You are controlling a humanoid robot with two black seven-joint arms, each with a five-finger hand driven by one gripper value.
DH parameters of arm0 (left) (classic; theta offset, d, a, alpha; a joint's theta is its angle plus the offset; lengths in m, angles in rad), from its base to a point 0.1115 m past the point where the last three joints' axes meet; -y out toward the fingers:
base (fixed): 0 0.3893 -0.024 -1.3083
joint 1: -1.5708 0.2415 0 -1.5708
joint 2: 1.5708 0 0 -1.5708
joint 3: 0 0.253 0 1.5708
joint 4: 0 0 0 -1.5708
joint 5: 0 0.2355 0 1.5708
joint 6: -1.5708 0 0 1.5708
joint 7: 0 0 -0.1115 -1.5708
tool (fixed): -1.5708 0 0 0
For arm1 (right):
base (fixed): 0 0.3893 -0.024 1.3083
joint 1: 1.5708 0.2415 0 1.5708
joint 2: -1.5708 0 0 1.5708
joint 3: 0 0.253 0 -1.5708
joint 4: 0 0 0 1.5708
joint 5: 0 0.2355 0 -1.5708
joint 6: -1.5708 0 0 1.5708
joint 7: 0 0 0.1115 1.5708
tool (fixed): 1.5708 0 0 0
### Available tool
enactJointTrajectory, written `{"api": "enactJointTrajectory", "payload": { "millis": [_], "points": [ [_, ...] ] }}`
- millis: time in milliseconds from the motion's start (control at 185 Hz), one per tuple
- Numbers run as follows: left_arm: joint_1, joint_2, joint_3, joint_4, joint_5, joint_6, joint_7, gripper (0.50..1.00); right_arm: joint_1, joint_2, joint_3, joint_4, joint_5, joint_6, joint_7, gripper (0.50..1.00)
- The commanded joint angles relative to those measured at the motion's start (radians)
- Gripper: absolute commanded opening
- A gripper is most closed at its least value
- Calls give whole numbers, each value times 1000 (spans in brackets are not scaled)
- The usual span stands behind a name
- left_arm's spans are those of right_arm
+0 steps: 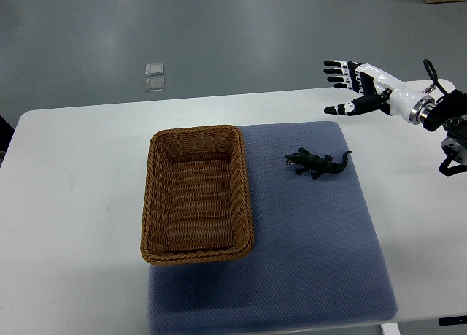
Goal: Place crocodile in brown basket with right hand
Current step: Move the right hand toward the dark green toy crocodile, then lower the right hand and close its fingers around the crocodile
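One blue mat (306, 262) covers the near right part of the white table (73, 203). One brown basket (148, 218) overlaps the mat's left edge. One crocodile (317, 163) lies on the mat just right of the basket, apart from its rim, bare mat all round. Farther off, the right hand (359, 88) hovers near the table's far edge, fingers spread, holding nothing. Two clear squares (155, 78) lie on the floor beyond.

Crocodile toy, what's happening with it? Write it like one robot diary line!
right hand: open, over far right corner of table | crocodile: on blue mat, not held | brown basket: empty
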Motion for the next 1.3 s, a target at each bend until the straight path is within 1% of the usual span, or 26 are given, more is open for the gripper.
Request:
{"api": "enactJointTrajectory", "payload": {
  "millis": [0, 351, 561, 777, 934, 1145, 1296],
  "points": [
    [0, 0, 0, 0, 0, 0, 0, 1000, 13, 0, -2, 14, -91, 0, 5, 928],
    [0, 0, 0, 0, -1, 0, 0, 1000, 42, -26, -3, 92, -361, -2, 5, 928],
    [0, 0, -2, 0, -1, 0, 0, 1000, 65, -28, -3, 120, -533, -3, 7, 926],
    [0, 0, -2, 0, -1, 0, 0, 1000, 82, -25, -6, 123, -689, -3, 8, 926],
    [0, 0, 0, 0, 0, 0, 0, 1000, 93, -25, -31, 123, -754, -3, 10, 926],
    [0, 0, 0, 0, 0, 0, 0, 1000, 150, -20, -187, 122, -780, -22, 4, 924],
    [0, 0, 0, 0, -1, 0, 0, 1000, 170, -20, -249, 122, -780, -40, 2, 924]
  ]
}}
